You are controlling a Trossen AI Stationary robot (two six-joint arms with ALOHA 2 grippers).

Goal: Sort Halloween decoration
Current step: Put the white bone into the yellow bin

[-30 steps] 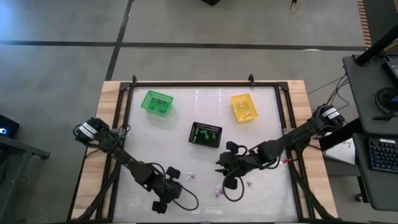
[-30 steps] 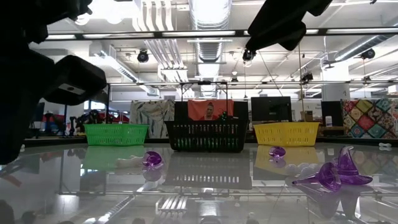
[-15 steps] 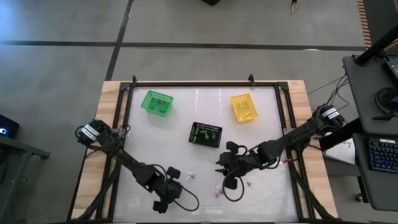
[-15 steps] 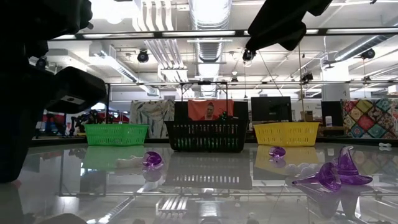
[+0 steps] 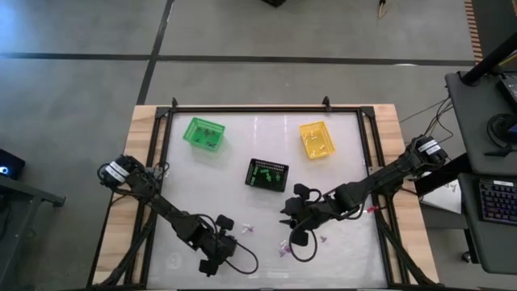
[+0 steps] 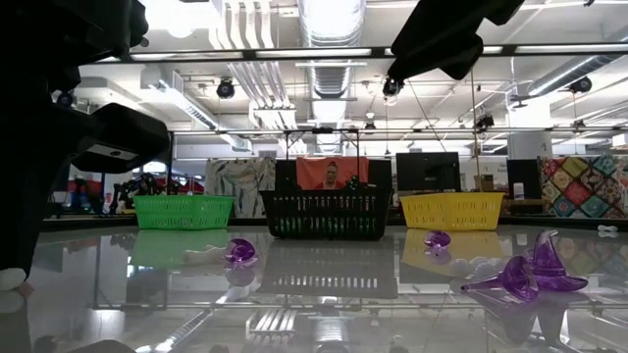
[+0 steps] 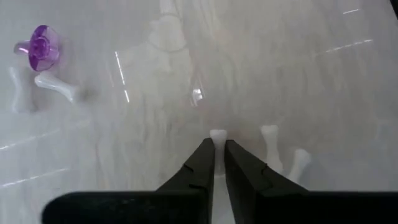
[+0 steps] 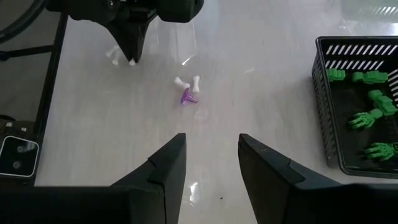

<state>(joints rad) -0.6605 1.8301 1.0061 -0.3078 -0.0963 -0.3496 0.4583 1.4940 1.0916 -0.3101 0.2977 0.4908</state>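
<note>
White plastic bone (image 7: 217,134) sits pinched in the left pincer (image 7: 218,163), low on the glossy counter (image 5: 347,153) near its front edge, around seven o'clock. More white bones and a purple trinket (image 7: 41,47) lie nearby. The right pincer (image 8: 211,163) hovers open around five o'clock.

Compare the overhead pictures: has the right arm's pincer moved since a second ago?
No. The right pincer hangs open at the same spot, just below the black basket, as before.
</note>
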